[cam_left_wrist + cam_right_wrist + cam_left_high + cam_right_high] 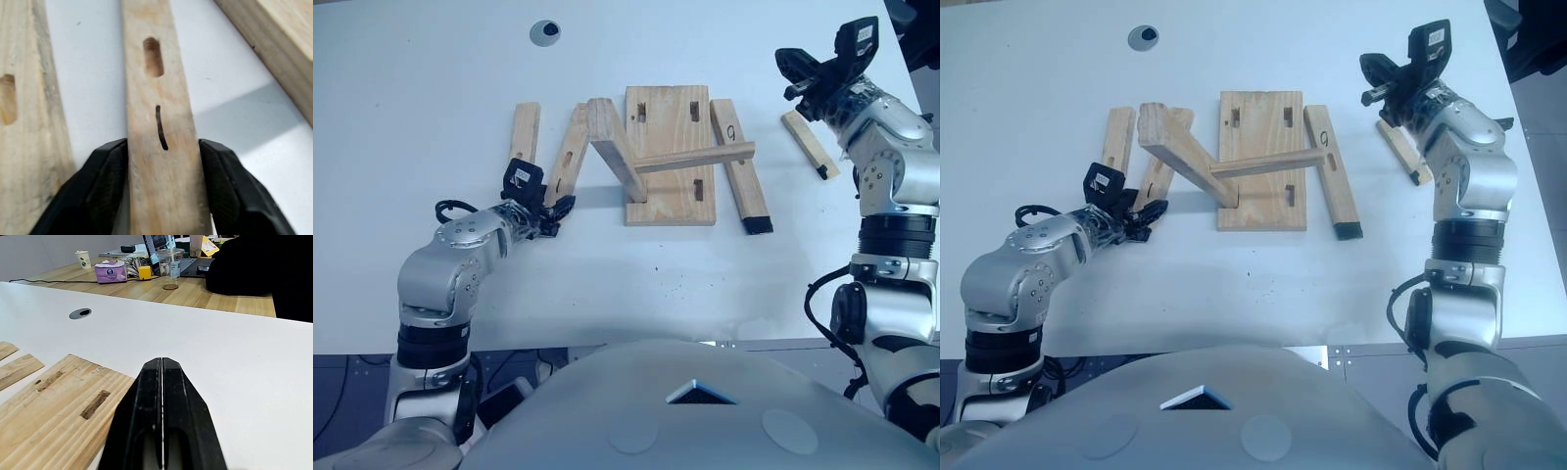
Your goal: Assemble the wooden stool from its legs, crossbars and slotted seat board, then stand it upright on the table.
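- Left tool (163, 152) clamps the near end of a flat leg (159, 98). Gripped this far from its middle, the leg may sag or twist loose when lifted.
- An outer leg (524, 132) lies just beside it, and the propped leg (615, 147) in the seat (666, 201) stands near. A swing could topple it.
- Behind the tool there is open desk (656, 284).
- Right tool (162, 363), closed on nothing, hangs near the desk's edge.

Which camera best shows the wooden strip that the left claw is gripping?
The left wrist view: the strip is close up, slot and dark mark plain, the left gripper clamped on its edges. The eye views show it nearly whole but small, flat on the table. In the right wrist view, distant strip ends cannot be told apart.
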